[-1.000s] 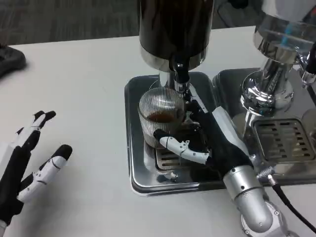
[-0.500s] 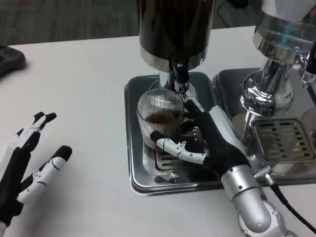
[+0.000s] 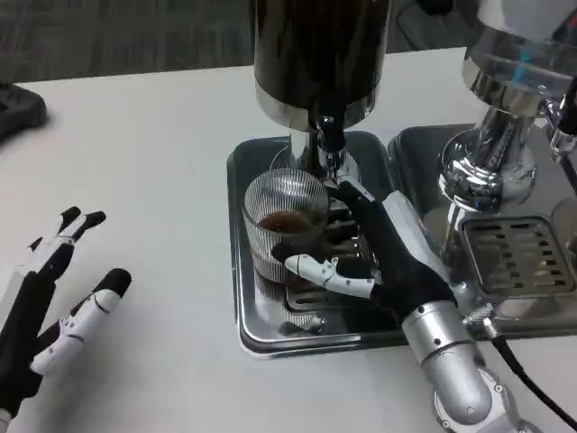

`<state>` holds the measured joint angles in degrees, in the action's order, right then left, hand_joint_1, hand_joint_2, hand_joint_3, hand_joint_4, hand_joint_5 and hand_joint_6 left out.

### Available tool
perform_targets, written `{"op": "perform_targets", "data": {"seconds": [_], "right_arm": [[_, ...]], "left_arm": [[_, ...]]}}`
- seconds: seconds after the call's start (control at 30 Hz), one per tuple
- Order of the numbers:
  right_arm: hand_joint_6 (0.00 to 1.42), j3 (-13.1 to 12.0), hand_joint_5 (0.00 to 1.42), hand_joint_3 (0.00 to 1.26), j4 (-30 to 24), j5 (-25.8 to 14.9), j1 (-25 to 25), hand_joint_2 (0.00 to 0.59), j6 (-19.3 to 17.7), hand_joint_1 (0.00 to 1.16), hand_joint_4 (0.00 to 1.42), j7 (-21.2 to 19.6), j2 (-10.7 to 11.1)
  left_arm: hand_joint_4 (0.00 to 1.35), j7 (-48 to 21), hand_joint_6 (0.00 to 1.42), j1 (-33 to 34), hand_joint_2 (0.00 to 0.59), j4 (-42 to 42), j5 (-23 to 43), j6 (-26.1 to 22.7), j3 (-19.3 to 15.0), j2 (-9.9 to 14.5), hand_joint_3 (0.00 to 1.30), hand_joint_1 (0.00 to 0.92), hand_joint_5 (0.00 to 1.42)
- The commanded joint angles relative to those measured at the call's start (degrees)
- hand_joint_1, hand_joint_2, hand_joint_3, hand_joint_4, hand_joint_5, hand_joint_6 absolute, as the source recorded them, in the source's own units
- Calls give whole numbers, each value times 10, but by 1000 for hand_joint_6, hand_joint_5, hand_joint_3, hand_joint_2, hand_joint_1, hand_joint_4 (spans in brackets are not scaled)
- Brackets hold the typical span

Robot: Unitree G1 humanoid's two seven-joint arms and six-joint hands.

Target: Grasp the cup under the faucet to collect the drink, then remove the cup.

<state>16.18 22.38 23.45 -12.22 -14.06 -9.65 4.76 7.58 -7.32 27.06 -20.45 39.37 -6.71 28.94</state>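
Observation:
A ribbed clear glass cup [image 3: 281, 219] with a little dark drink in it stands on the steel drip tray [image 3: 248, 298], slightly left of and in front of the faucet [image 3: 331, 144] of the dark drink dispenser [image 3: 320, 54]. My right hand [image 3: 379, 253] wraps the cup from the right, thumb across its front and fingers behind it. Over the bare table at the lower left, my left hand [image 3: 45, 302] lies open with spread fingers, holding nothing.
A second chrome dispenser [image 3: 505, 117] with its own drip tray and grate [image 3: 518, 257] stands at the right, close to my right forearm. A dark object [image 3: 18, 108] sits at the far left edge. White table stretches to the left of the tray.
My right hand has slid the cup a little leftward and toward me, off the spot right under the faucet. The left hand has barely moved.

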Motion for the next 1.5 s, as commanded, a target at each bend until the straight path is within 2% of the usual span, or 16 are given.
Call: {"op": "perform_targets", "data": {"seconds": [0.03, 0.5, 0.63, 1.03, 1.5], "right_arm": [[544, -1, 442, 189, 4, 2, 2, 185, -26, 749, 275, -18, -4], [640, -4, 516, 273, 2, 13, 11, 189, -47, 818, 339, -52, -5], [676, -5, 537, 285, 1, 19, 13, 193, -43, 828, 355, -58, -3], [744, -12, 591, 327, 0, 21, 29, 195, -61, 839, 402, -82, 3], [923, -17, 706, 404, -9, 34, 48, 206, -84, 853, 502, -123, -3]], "left_arm": [[0, 2, 0, -5, 204, -5, 7, -6, 0, -1, 151, 0, 48], [0, -3, 0, -1, 203, -4, 8, -1, 4, 1, 153, 0, 48], [0, -4, 0, 2, 203, -1, 9, 0, 6, 1, 155, 0, 48], [0, -7, 0, 11, 203, 2, 10, 2, 13, 2, 155, 0, 48], [0, -15, 0, 16, 203, 4, 13, 6, 14, 6, 155, 0, 48]]}}
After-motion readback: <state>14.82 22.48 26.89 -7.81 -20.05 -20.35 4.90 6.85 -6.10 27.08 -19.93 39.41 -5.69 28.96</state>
